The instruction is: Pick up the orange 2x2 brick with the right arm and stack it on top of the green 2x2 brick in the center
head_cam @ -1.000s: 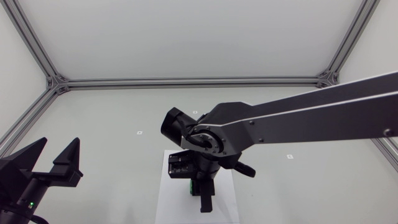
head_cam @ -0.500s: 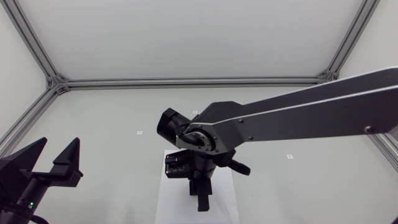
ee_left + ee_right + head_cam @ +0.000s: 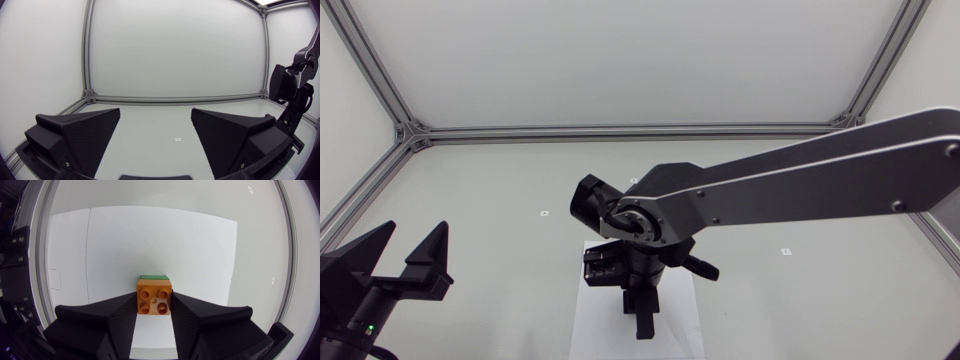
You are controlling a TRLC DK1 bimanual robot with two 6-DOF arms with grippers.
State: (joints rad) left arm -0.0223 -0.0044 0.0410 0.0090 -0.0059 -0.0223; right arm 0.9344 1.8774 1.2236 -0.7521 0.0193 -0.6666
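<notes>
Clamping the orange brick [image 3: 154, 297] from both sides, the right pincer [image 3: 154, 301] sits over the green brick [image 3: 153, 276].

a pale grey table [image 3: 490, 230] fills the scene, with a white sheet [image 3: 590, 330] lying flat near its front middle and small square marks [image 3: 544, 213] dotted on it. silver metal rails [image 3: 620, 131] run along its edges and up the corners, framing plain white walls [image 3: 620, 60] under even light.
</notes>
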